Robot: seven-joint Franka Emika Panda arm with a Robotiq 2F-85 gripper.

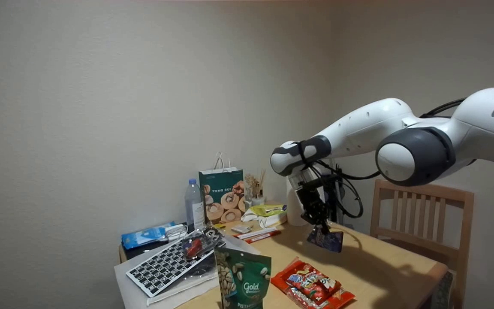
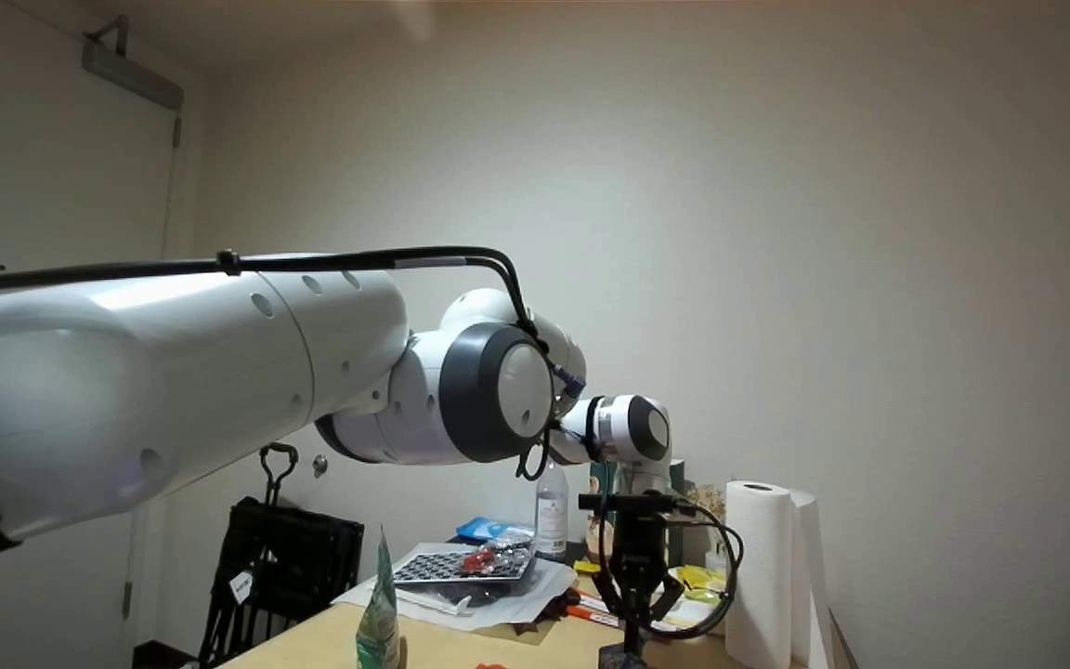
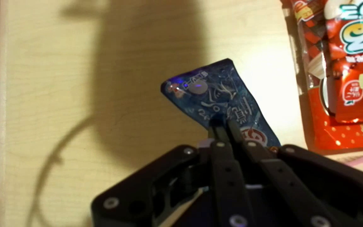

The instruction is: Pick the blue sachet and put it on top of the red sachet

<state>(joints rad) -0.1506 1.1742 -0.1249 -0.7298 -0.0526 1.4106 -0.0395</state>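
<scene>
1. Black gripper (image 3: pixel 224 125) pinches the flat, rectangular dark-blue sachet (image 3: pixel 221 96) above the pale wooden table (image 3: pixel 49 66).
2. In the wrist view, the sachet's long axis slants from upper left to lower right.

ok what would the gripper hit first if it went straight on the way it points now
Probably the table below, with the blue packet pinched in the gripper touching down first; the height of the gap is hard to judge.
</scene>
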